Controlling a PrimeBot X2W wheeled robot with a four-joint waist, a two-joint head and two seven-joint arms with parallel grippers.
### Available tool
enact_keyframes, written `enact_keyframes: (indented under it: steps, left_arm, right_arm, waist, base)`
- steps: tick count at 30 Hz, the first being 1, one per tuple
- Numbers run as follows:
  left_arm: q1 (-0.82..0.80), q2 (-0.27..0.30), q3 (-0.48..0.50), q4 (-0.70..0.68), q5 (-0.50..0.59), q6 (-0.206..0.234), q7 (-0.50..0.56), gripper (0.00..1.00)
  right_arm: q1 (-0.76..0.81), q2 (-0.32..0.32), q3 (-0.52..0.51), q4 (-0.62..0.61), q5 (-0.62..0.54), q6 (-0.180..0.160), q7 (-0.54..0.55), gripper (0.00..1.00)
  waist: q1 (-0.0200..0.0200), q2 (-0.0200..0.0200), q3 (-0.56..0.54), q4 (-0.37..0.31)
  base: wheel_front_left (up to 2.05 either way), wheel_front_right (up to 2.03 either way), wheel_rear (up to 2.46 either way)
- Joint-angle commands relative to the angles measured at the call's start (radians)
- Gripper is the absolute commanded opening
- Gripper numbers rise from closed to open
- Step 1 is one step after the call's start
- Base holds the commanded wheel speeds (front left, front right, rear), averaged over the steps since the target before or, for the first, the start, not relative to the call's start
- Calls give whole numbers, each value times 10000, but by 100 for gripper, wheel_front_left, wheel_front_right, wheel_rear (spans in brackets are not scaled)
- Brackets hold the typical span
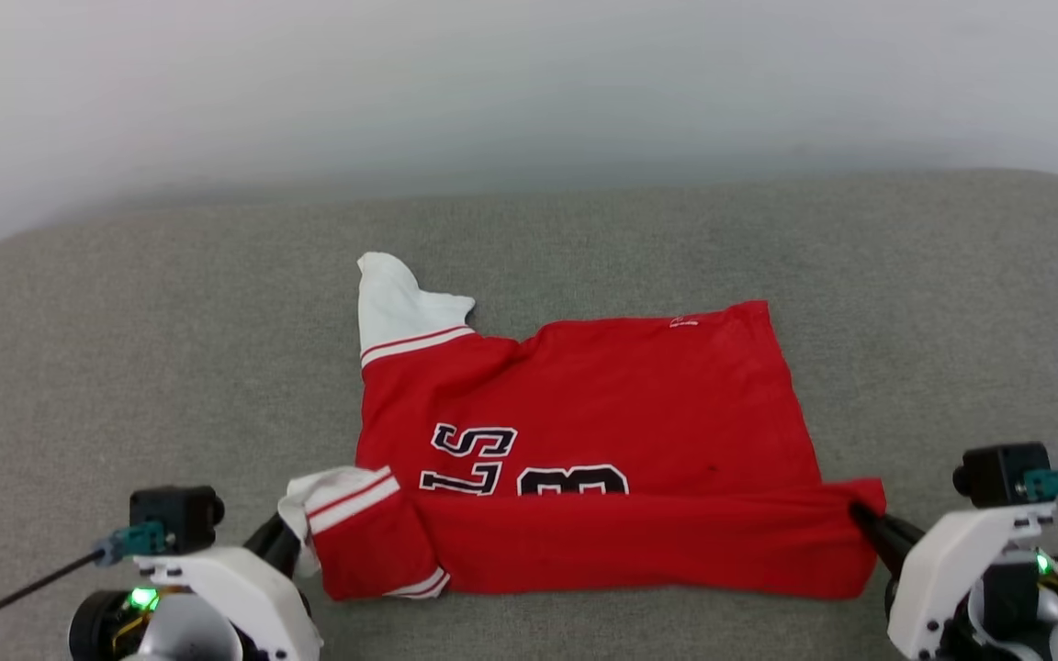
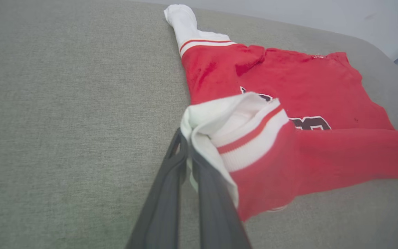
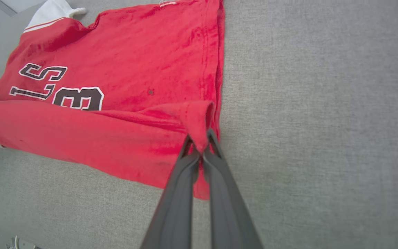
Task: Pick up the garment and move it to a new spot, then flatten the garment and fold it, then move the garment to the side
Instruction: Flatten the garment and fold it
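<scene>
Left arm: low, reaching in; left gripper (image 2: pixel 187 147) fingers clamped on a white sleeve (image 2: pixel 219 117)
Right arm: low, opposite; right gripper (image 3: pixel 200 148) fingers pinched together on a red hem corner
Garment (image 1: pixel 602 413): red T-shirt on the grey fabric surface (image 1: pixel 125 367); a folded strip spans between both pairs of fingers; the rest lies beyond them; dark letters half covered
Count: one garment; two white sleeves; two grippers
</scene>
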Motion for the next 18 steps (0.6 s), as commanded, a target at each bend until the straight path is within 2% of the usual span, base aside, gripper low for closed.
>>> enact_keyframes:
  steps: [1, 11, 13, 14, 15, 16, 17, 18]
  left_arm:
    - [-275, -6, 31, 97, 38, -67, -84, 0]
    - [-1853, -427, -294, 1595, 103, -867, -326, 0]
    - [-1972, -533, -404, 1860, 63, -1030, -302, 0]
    - [-2006, -579, -433, 1962, 46, -1080, -361, 0]
    - [-1997, -628, -459, 2081, 0, -1130, -384, 7]
    - [-1952, -676, -482, 2182, -36, -1159, -421, 32]
    - [-1910, -717, -473, 2241, -60, -1194, -476, 49]
    - [-1874, -764, -448, 2305, -85, -1177, -569, 96]
  right_arm:
    - [-285, -74, 36, 81, -18, -14, -112, 0]
    - [-2348, -459, 1070, 1930, 198, -13, -1383, 0]
    - [-2584, -452, 1302, 2388, 331, -13, -1692, 45]
    - [-2641, -461, 1437, 2600, 379, -11, -1812, 96]
    - [-2708, -459, 1545, 2814, 418, -13, -1949, 100]
    - [-2742, -460, 1657, 2982, 471, -11, -2091, 100]
    - [-2763, -481, 1764, 3119, 540, -13, -2269, 100]
    - [-2783, -513, 1833, 3198, 584, -13, -2534, 100]
  waist:
    - [-1, 0, 275, 45]
    - [-1, 0, 1525, 151]
    - [-1, 0, 1614, 161]
    - [-1, 0, 1631, 164]
    - [-1, 0, 1619, 161]
    - [-1, 0, 1579, 161]
    - [-1, 0, 1528, 168]
    - [-1, 0, 1454, 181]
  base:
    - [0, 0, 0]
    - [0, 0, 0]
    - [0, 0, 0]
    - [0, 0, 0]
    - [0, 0, 0]
    - [0, 0, 0]
    - [0, 0, 0]
    - [0, 0, 0]
